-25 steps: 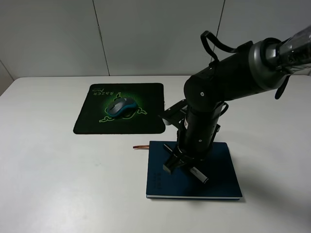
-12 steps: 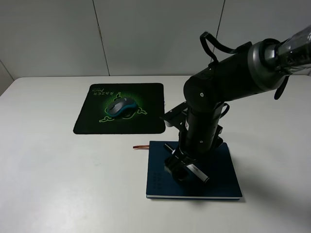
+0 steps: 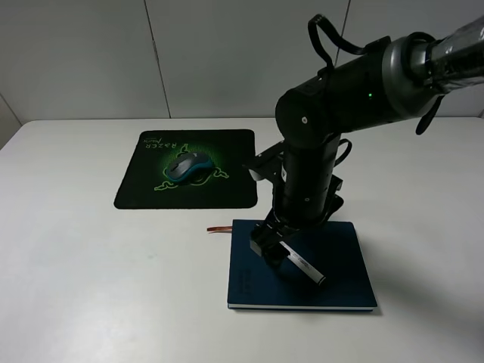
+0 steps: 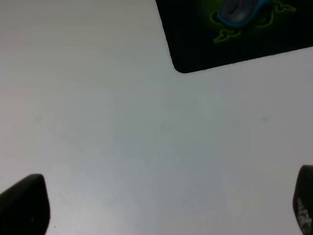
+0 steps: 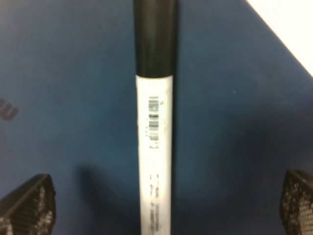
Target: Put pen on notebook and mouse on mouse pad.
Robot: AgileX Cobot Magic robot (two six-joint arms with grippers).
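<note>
The slim white pen with a black cap [image 5: 155,122] lies flat on the dark navy hardcover notebook [image 3: 344,257], and the right gripper [image 5: 166,203] hangs directly above it with its fingers [image 5: 27,203] spread wide on either side of the barrel, clear of it. The small grey-and-teal oval mouse [image 3: 187,166] sits on the black rectangular mouse pad with the green snake logo [image 3: 144,189], which lies on the white table [image 3: 91,280] well apart from the notebook. The left gripper [image 4: 166,205] hovers over bare table near one corner of the mouse pad, fingers fully open and empty.
</note>
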